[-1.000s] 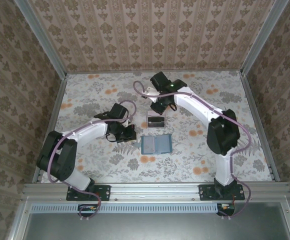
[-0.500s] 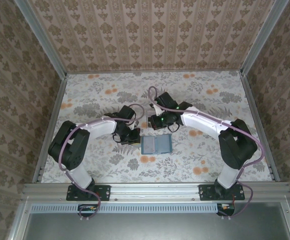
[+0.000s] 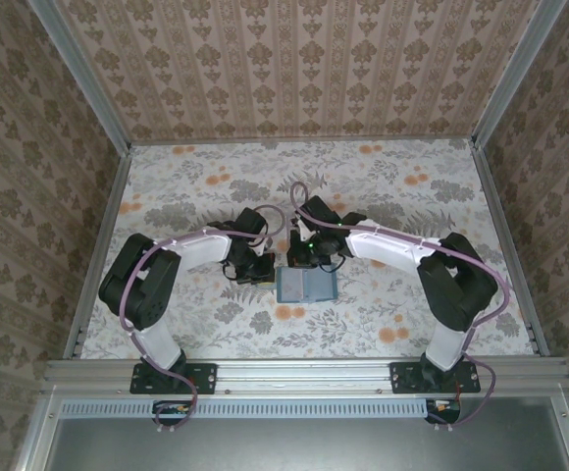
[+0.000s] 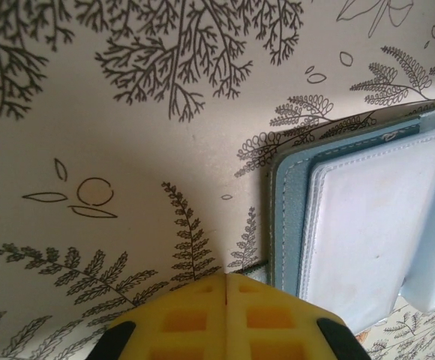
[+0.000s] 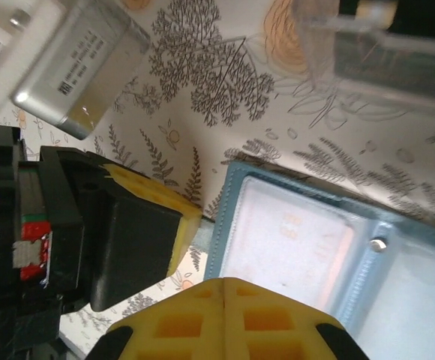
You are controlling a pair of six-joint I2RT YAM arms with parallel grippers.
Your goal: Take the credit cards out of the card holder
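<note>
The card holder (image 3: 306, 286) lies open on the patterned table, teal outside with pale clear sleeves (image 4: 367, 217) inside. A pale credit card (image 5: 292, 236) with faint orange marks shows through the left sleeve. My left gripper (image 4: 226, 276) is shut with nothing in it, its tips at the holder's left edge (image 3: 262, 270). My right gripper (image 5: 225, 281) is shut and empty too, its tips at the far edge of the holder's left half (image 3: 309, 262). In the right wrist view a yellow and black finger (image 5: 139, 232) of the left gripper stands just left of the holder.
A small clear plastic box (image 5: 382, 52) sits on the table just beyond the holder. The left arm's grey wrist camera (image 5: 75, 67) hangs close to the right gripper. Metal rails and patterned walls (image 3: 304, 59) enclose the table.
The right gripper has come from behind the clear box toward me and down to the holder's far edge. The left gripper has come down to the holder's left edge.
</note>
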